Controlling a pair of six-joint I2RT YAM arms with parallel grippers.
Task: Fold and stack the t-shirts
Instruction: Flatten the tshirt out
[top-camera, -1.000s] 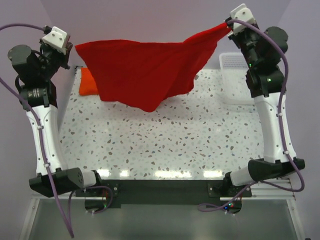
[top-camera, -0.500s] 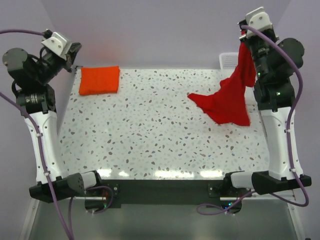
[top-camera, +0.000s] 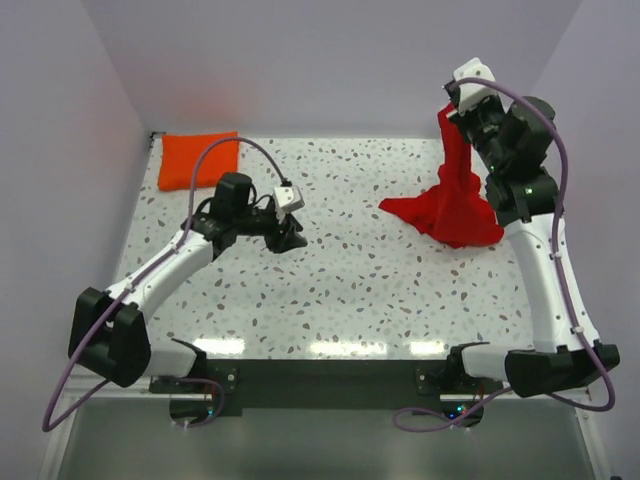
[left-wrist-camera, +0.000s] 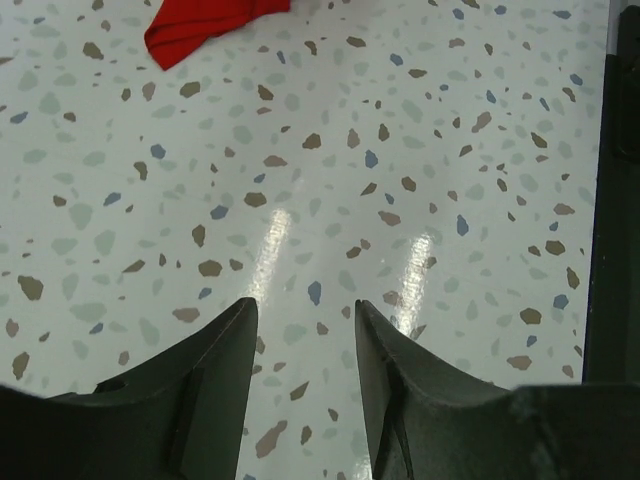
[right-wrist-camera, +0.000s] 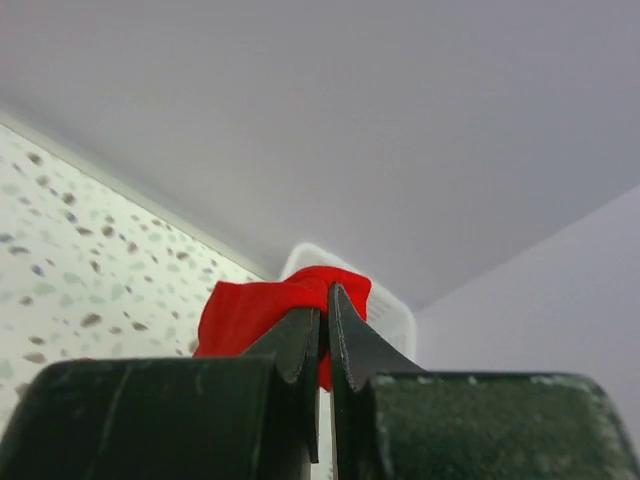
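Status: clamping red t-shirt in right pincer, dangling it high at far right, with lower end piling on counter. Hovering left pincer low over mid-counter, parted narrowly, gripping nothing. Seeing folded orange t-shirt lying flat in far-left corner.

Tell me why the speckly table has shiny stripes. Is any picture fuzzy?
Left wrist view: two pale streaks of light glare on the table, beyond the open left claw. Top external view: a row of the same bright patches along the near edge. Right wrist view: the right claw, pinching the red shirt, looks dark and soft up close.
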